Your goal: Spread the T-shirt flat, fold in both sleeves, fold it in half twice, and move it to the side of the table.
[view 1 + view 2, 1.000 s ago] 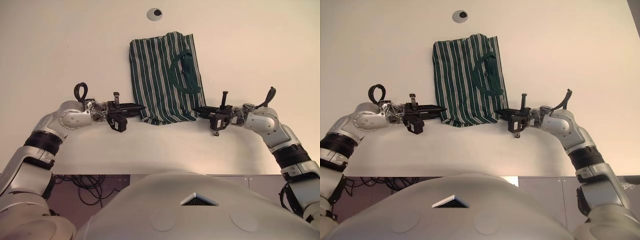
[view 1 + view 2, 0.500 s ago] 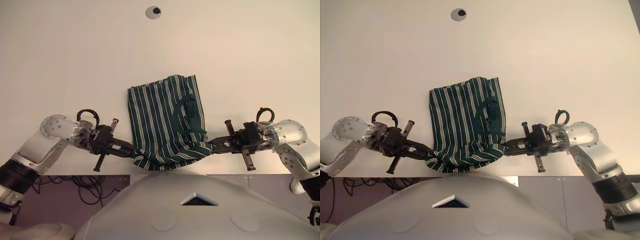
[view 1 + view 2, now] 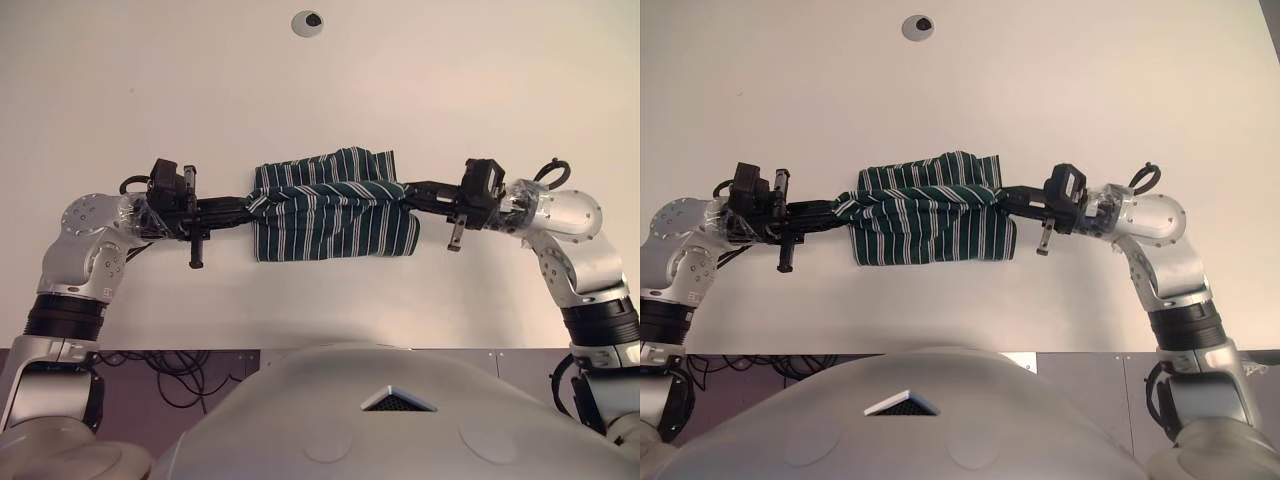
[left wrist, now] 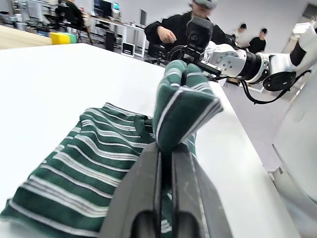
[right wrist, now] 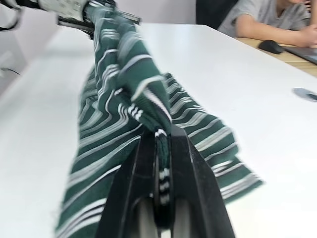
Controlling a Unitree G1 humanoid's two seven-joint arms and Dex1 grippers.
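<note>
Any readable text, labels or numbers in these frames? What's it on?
None readable.
T-shirt: stripes only, no print.
Table: unmarked.
Round grommet at the table's far edge: no legible marking.
Monitors in the room behind, left wrist view: too blurred to read.

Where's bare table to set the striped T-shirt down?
Bare white table: left of the left gripper, right of the right gripper, and beyond the green-and-white striped T-shirt up to the round grey cable port. Crowded: the middle, both grippers clamped on it.
</note>
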